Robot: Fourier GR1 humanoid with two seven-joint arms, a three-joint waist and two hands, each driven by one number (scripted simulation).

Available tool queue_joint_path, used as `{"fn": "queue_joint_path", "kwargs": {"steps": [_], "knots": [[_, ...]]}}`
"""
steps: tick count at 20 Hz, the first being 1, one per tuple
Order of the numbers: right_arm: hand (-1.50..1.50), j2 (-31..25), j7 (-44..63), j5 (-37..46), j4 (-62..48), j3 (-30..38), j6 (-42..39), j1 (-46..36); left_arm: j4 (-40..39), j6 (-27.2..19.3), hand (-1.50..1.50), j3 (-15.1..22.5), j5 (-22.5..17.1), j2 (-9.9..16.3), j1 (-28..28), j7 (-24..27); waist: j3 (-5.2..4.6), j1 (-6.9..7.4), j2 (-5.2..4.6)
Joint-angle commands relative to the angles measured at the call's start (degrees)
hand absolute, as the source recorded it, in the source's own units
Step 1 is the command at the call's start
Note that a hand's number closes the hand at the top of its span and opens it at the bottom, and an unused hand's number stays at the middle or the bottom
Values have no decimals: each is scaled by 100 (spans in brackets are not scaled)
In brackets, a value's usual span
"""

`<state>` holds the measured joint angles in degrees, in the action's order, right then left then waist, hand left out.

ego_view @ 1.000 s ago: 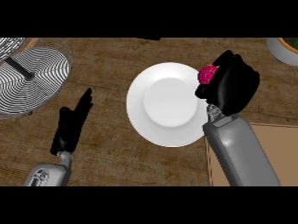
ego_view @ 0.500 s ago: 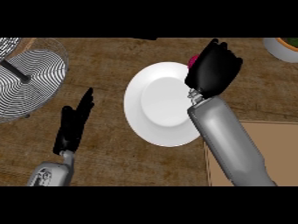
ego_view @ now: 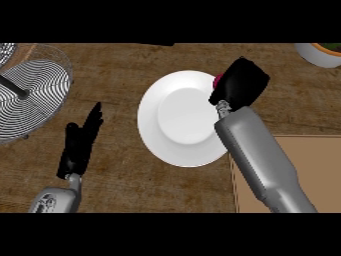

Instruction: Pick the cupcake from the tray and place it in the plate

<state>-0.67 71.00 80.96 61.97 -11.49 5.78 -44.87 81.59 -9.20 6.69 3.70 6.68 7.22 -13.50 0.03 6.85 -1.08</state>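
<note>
Kitchen: wooden counter (ego_view: 129, 65), white plate (ego_view: 177, 120), wire rack (ego_view: 25, 95).

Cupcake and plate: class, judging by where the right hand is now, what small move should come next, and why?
Probably lower and open. The right hand is curled round the cupcake over the white plate's right rim, so easing slightly toward the plate's middle before release seems sensible.

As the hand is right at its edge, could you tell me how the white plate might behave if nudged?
The plate looks smooth and shallow, so it would probably slide across the wooden counter rather than tip. It looks rigid, possibly breakable. The right hand overlaps its rim.
</note>
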Motion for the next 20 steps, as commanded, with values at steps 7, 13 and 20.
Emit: {"fn": "queue_joint_path", "kwargs": {"steps": [7, 13, 20], "knots": [[-150, 64, 1208, -2155, -771, -320, 836, 230, -84, 16, 0, -166, -88, 37, 23, 70, 1, -122, 20], [-150, 63, 675, -2499, -452, -1147, 2035, -149, -166, -62, 0, -218, -37, 32, 11, 63, 0, -239, 63], [-150, 64, -157, -1816, 513, -730, 4080, 180, 5, -66, 0, -252, -68, 96, -347, 37, 10, -430, 137]]}}
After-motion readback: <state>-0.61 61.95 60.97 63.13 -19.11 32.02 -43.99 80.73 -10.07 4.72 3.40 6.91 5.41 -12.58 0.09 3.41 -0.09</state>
